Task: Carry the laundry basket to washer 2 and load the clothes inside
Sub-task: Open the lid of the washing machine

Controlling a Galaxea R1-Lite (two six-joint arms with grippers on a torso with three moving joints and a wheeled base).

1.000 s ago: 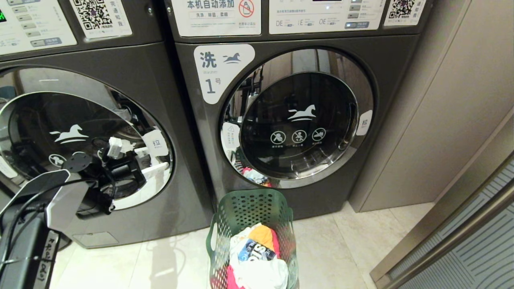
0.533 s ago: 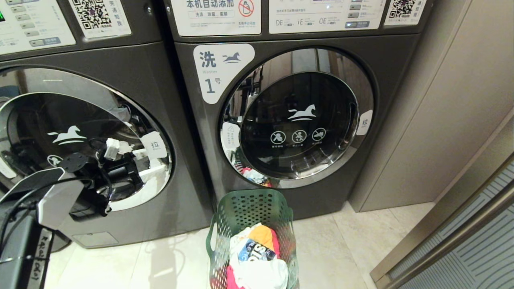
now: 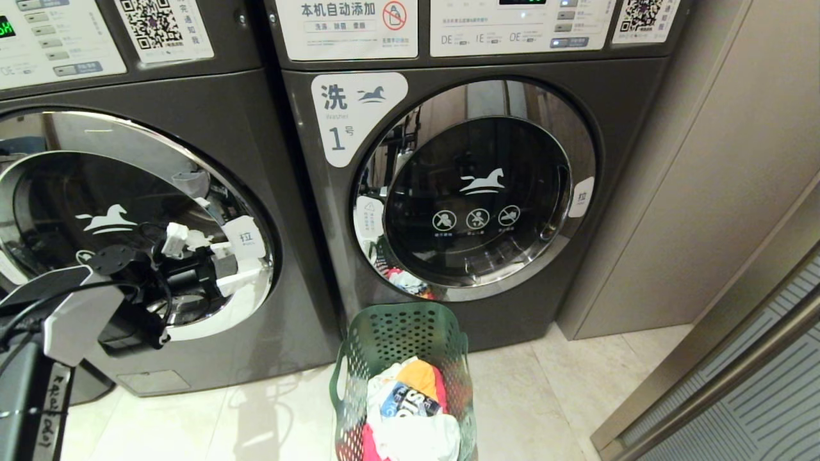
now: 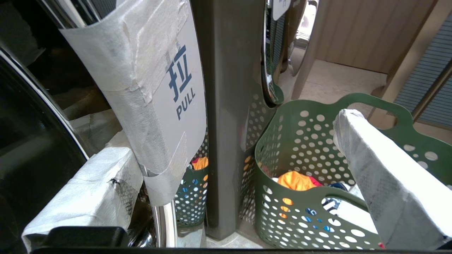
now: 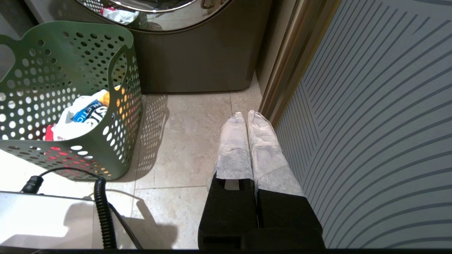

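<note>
The green laundry basket point(image 3: 359, 358) stands on the floor in front of washer 1 point(image 3: 628, 128), with the clothes point(image 3: 410, 410) piled in it: white with blue print, orange, pink-red. The dark grey washer on the left point(image 3: 192, 96) is washer 2; its number label is out of view. My left gripper point(image 3: 221, 266) is open at the right edge of its round door, straddling the taped "PULL" tab point(image 4: 176, 91). One wrapped finger point(image 4: 88, 187) lies on the glass side, the other point(image 4: 381, 176) hangs over the basket point(image 4: 300, 141). My right gripper point(image 5: 246, 114) is shut, empty, low over the floor.
Washer 1's door point(image 3: 477, 192) is closed. A beige wall panel point(image 3: 737, 160) and a striped grey panel point(image 5: 370, 123) close in the right side. Pale floor tiles point(image 5: 183, 141) lie between the basket point(image 5: 70, 53) and my right gripper. A black cable point(image 5: 102, 211) hangs by the robot's base.
My left arm has drawn a little to the left and down in the head view, its gripper staying open at the pull tab. The basket, clothes and right arm have not moved.
</note>
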